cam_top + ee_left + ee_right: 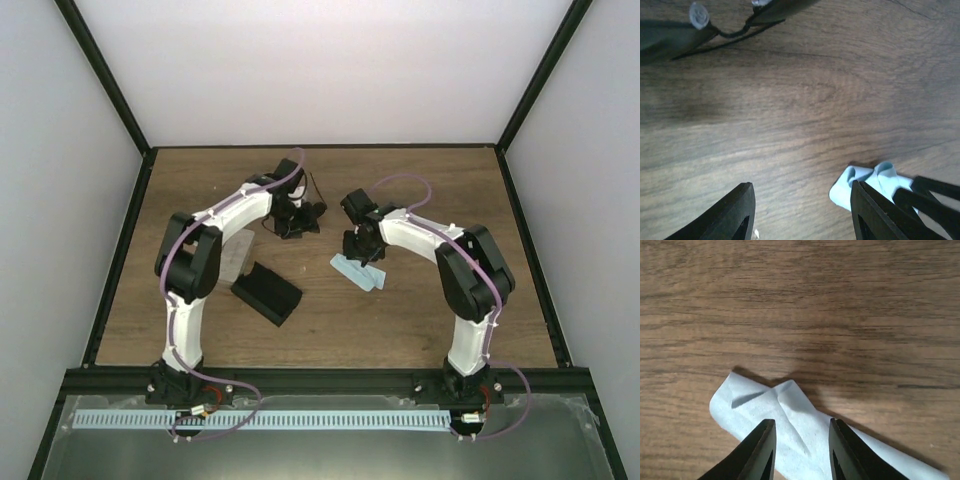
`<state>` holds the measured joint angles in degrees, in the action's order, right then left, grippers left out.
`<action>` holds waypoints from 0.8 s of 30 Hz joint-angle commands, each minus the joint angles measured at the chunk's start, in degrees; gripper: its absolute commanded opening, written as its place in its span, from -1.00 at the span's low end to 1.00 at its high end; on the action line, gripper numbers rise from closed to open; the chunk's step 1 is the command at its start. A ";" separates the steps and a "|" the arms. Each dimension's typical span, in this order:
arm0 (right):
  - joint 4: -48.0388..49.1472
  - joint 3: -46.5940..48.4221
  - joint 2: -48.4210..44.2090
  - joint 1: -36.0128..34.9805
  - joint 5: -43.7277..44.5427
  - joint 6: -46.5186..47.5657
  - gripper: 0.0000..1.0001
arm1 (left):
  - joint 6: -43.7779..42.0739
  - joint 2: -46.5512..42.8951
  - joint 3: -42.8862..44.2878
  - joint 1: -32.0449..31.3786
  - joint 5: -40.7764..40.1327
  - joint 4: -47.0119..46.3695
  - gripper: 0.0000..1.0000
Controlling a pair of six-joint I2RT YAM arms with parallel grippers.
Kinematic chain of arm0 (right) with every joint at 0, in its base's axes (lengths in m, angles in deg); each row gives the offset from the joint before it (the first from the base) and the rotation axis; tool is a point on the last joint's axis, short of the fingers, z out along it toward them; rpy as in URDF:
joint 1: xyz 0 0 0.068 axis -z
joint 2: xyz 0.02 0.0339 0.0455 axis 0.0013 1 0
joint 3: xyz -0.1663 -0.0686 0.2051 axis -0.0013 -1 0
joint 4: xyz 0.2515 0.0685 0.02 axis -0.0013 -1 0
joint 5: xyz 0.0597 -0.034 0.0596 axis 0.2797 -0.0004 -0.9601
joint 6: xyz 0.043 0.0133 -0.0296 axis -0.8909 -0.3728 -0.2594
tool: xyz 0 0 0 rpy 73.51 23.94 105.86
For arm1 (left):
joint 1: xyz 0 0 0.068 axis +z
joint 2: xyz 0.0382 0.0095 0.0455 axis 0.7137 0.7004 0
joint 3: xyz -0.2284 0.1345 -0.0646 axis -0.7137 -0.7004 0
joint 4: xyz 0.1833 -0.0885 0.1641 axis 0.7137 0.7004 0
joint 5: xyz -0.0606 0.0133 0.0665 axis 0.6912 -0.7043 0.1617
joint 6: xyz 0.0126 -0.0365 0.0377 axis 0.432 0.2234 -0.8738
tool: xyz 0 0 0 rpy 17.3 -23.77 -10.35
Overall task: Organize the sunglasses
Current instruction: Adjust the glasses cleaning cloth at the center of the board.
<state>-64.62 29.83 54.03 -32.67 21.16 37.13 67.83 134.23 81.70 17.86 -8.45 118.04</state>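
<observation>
Sunglasses [670,39] lie on the wood ahead of the left gripper [801,185], whose jaws stand apart and empty, with a crumpled blue cloth [865,175] just beside one finger. The right gripper [801,421] has its jaws partly apart above the same pale cloth [750,400].

One cloth [865,182] [358,270], one black case [267,292], one clear case [236,256], one pair of sunglasses [670,40]

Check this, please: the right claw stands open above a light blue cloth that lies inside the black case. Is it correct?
Not quite. The cloth lies on the wooden table, not inside the black case; the right wrist view shows it. The right claw does stand open above it.
</observation>
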 commanded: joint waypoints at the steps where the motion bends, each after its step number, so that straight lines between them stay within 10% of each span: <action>1: 0.76 3.45 2.51 0.35 0.47 1.10 -0.44 | -0.99 -3.64 -2.48 -0.06 -0.10 -0.78 0.09; 24: -1.53 4.96 1.74 0.17 1.46 1.54 -0.99 | -1.74 -2.35 -3.64 2.04 2.13 -1.95 0.10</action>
<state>-65.25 31.62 57.61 -32.67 21.86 38.57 66.52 131.63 78.99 19.74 -7.12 117.30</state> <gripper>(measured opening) 0.010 0.548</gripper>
